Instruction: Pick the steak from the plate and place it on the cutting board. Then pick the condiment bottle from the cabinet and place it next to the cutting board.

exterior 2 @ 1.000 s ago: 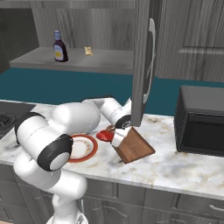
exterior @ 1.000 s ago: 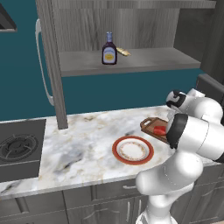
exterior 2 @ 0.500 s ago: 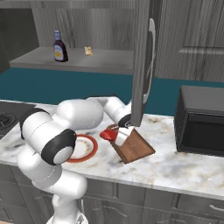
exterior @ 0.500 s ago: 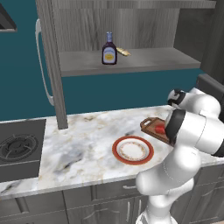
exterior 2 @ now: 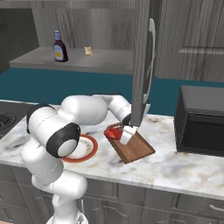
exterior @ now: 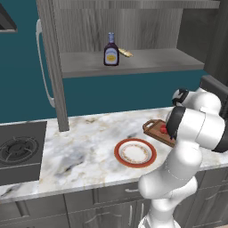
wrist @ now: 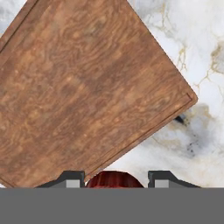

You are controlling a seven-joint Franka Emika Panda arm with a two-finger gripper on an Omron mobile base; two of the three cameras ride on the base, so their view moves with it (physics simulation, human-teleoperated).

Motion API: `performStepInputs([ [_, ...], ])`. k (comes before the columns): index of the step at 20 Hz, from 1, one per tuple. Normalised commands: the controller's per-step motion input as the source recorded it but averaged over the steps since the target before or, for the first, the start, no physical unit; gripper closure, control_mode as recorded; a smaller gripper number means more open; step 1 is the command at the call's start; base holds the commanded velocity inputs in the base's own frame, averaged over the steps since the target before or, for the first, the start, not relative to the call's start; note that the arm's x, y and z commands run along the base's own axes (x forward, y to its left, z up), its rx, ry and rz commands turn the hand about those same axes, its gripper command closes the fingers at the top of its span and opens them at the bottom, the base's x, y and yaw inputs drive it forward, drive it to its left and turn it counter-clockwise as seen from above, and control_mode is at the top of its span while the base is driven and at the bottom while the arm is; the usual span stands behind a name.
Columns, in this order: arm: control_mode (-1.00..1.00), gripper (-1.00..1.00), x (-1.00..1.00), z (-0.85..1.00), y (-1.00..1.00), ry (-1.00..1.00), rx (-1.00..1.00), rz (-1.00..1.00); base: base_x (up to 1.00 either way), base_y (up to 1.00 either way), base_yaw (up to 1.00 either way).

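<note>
My gripper (exterior 2: 124,133) hangs low over the near-left end of the brown cutting board (exterior 2: 136,148), shut on the red steak (exterior 2: 113,131). In the hand view the steak (wrist: 114,178) sits between my two fingertips, with the board (wrist: 87,87) spread just beneath. The red-rimmed plate (exterior: 135,152) lies bare on the marble counter to the left of the board (exterior: 155,128). The dark condiment bottle (exterior: 111,50) stands upright on the cabinet (exterior: 51,67) shelf, far from my hand.
A small tan oblong item (exterior: 125,53) lies on the shelf beside the bottle. A black microwave (exterior 2: 201,120) stands on the counter to the right of the board. A stove burner (exterior: 18,149) occupies the counter's left end. The cabinet's side panel (exterior 2: 141,57) hangs in front of my hand.
My hand has carried the steak a little further right, from the plate's edge onto the near end of the cutting board. Nothing else has moved.
</note>
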Motion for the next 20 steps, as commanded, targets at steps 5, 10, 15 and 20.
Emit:
performStepInputs([
  [5,-1.0,1.0,0.13,-0.03,-0.13,-0.01,0.0,0.0,0.0,0.0,0.0],
  [10,-1.0,1.0,0.06,-0.14,-0.07,0.0,0.0,0.0,0.0,0.0,0.0],
  [15,-1.0,1.0,0.05,-0.18,-0.03,-0.01,0.0,0.0,0.0,0.0,0.0],
  [20,-1.0,1.0,0.07,-0.19,0.0,0.0,0.01,0.0,0.0,0.0,0.0],
])
